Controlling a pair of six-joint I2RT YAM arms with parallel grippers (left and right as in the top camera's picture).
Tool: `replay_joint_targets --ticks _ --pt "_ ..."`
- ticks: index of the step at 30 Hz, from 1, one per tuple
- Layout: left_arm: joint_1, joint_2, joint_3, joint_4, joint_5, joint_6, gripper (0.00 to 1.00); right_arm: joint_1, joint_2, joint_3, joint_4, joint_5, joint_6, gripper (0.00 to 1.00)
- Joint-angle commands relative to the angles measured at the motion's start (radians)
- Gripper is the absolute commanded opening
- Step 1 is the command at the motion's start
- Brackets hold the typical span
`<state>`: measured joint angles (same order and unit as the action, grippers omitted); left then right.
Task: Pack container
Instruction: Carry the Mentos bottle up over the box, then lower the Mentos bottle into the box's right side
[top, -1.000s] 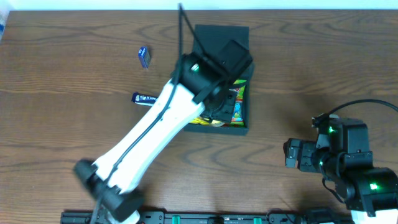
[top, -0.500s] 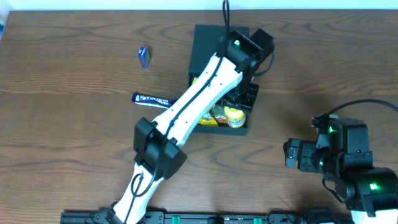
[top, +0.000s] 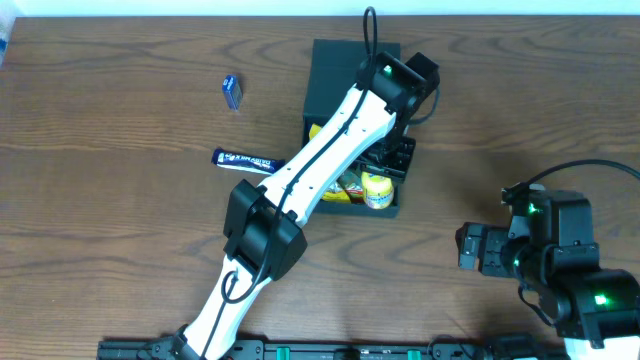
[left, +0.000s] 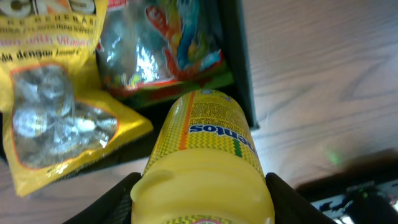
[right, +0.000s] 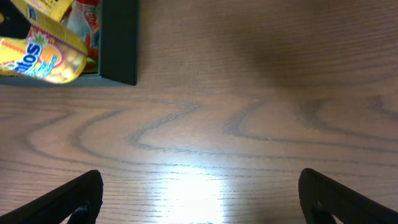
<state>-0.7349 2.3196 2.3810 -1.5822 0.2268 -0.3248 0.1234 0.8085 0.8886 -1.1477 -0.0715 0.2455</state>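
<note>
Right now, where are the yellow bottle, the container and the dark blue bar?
yellow bottle (left: 202, 155), left wrist view, on its label.
container (top: 335, 70), overhead view, on its lid.
dark blue bar (top: 240, 158), overhead view, on its wrapper's middle.

Yellow bottle, left wrist view: blue lettering "entos" across label band, with start of word lost round curve. Fine-print block above it too small to read.
Same bottle, right wrist view: blue fragment "tos" only.
Yellow packet: large pale letters "NS" at top edge, rest cut by frame. Smaller line beneath reads "dengan Vitamin".
Dark blue bar, overhead view: white wording along its length, not legible.
</note>
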Motion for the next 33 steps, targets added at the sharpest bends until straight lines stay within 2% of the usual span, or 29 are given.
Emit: replay_joint_targets --ticks 1,12,23,33 --pt "0.001 0.000 0.027 0.017 0.002 -0.033 0.06 -0.008 -0.006 0.000 0.000 0.000 0.012 0.99" --pt "-0.019 0.010 0.027 0.034 -0.087 -0.074 0.06 -0.008 -0.006 0.000 0.000 0.000 0.012 0.99" --pt "-0.095 0.017 0.019 0.044 -0.170 -0.116 0.06 -0.008 -0.006 0.000 0.000 0.000 0.012 0.99" --pt "-0.104 0.017 -0.070 0.075 -0.209 -0.163 0.06 -0.008 -0.006 0.000 0.000 0.000 0.012 0.99"
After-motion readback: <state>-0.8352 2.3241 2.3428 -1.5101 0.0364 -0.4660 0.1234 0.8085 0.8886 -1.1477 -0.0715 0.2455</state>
